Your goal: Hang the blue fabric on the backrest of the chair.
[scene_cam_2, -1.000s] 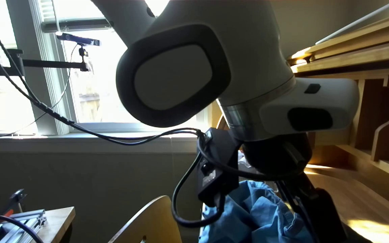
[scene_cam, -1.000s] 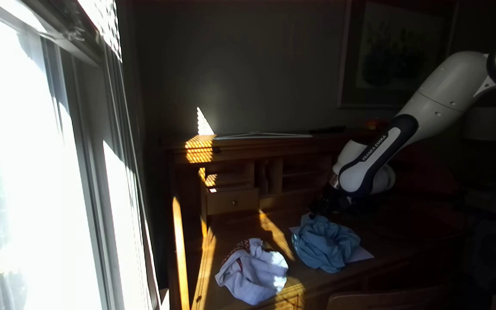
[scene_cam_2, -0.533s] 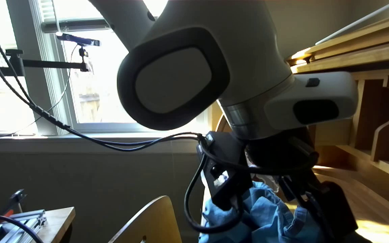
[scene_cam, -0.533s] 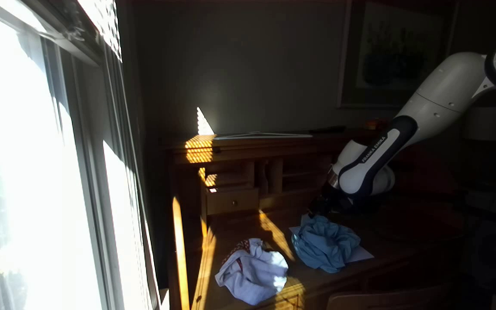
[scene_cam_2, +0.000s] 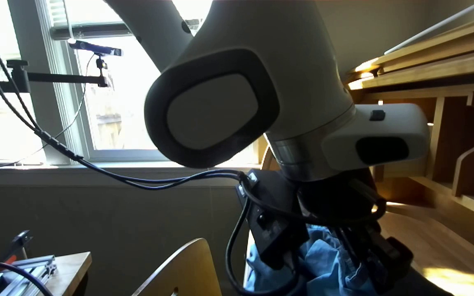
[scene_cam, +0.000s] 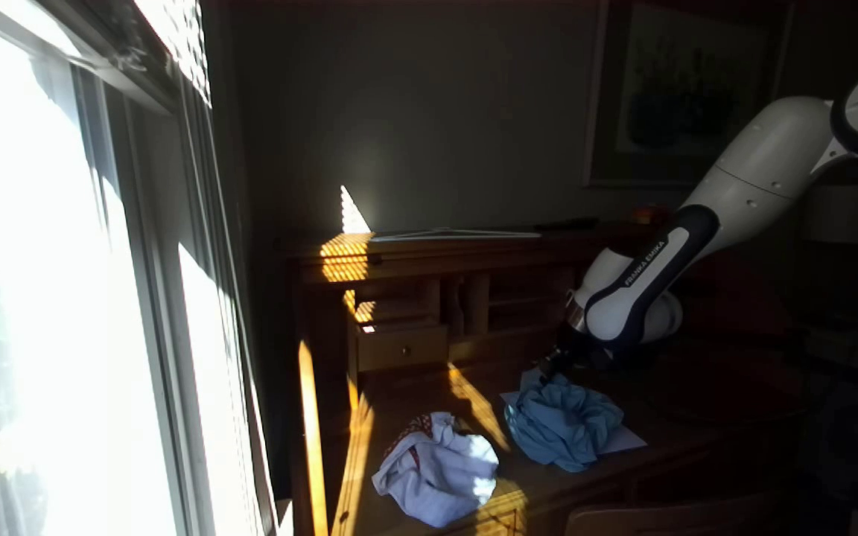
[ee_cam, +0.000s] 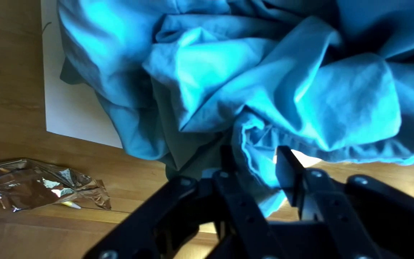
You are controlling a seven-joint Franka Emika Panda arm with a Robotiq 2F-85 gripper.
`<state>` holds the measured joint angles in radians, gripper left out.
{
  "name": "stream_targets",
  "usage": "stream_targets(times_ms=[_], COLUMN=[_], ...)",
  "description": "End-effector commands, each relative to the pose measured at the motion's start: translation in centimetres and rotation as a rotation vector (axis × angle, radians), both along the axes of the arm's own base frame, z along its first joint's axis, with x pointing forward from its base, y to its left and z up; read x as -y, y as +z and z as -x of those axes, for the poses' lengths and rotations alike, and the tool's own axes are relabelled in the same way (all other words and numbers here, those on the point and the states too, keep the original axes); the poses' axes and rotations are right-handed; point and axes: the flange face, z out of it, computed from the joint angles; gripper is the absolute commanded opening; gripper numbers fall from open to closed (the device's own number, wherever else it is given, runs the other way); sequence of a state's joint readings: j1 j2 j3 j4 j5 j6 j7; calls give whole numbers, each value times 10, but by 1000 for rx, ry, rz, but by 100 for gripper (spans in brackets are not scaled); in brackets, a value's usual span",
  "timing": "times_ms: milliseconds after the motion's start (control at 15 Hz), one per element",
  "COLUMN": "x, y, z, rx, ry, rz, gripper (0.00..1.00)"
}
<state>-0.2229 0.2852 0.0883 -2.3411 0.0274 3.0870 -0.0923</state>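
The blue fabric (ee_cam: 228, 79) lies crumpled on the desk; it shows in both exterior views, partly behind the arm in an exterior view (scene_cam_2: 323, 259). My gripper (ee_cam: 255, 158) points down at its edge, its jaws partly closed and still apart. A hemmed fold of the fabric stands between the fingers, with a small gap beside the right fingertip (ee_cam: 286, 167). In an exterior view the gripper (scene_cam: 546, 372) is dark against the near-black background. The chair's wooden backrest (scene_cam_2: 185, 271) rises beside the desk; only its top edge (scene_cam: 667, 519) shows in an exterior view.
A white cloth with red trim (scene_cam: 436, 469) lies on the desk (ee_cam: 13, 118). Under the blue fabric is a white sheet (ee_cam: 74, 111). A shiny wrapper (ee_cam: 41, 185) lies nearby. Desk shelves (scene_cam: 466, 305) stand behind. A cable (scene_cam_2: 233, 246) loops from the wrist.
The arm has come down slightly toward the fabric. In an exterior view the visible finger has swung inward, narrowing the jaws. The fabric lies in about the same place.
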Motion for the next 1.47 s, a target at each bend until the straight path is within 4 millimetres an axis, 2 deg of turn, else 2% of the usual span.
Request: stream_targets(times_ms=[0,133,467,600,1000,1400], x=[8,10,11,10,-4,-29], y=[-3,-2,1,12,82,164], z=[-1,-1,0,3,18,41], rx=[-6,-8,-9,-13,-46,213], ry=[8,2,-17,-46,-101,-114], rz=[27,29,34,35,26,-6], gripper=[5,0,0,0,0,0])
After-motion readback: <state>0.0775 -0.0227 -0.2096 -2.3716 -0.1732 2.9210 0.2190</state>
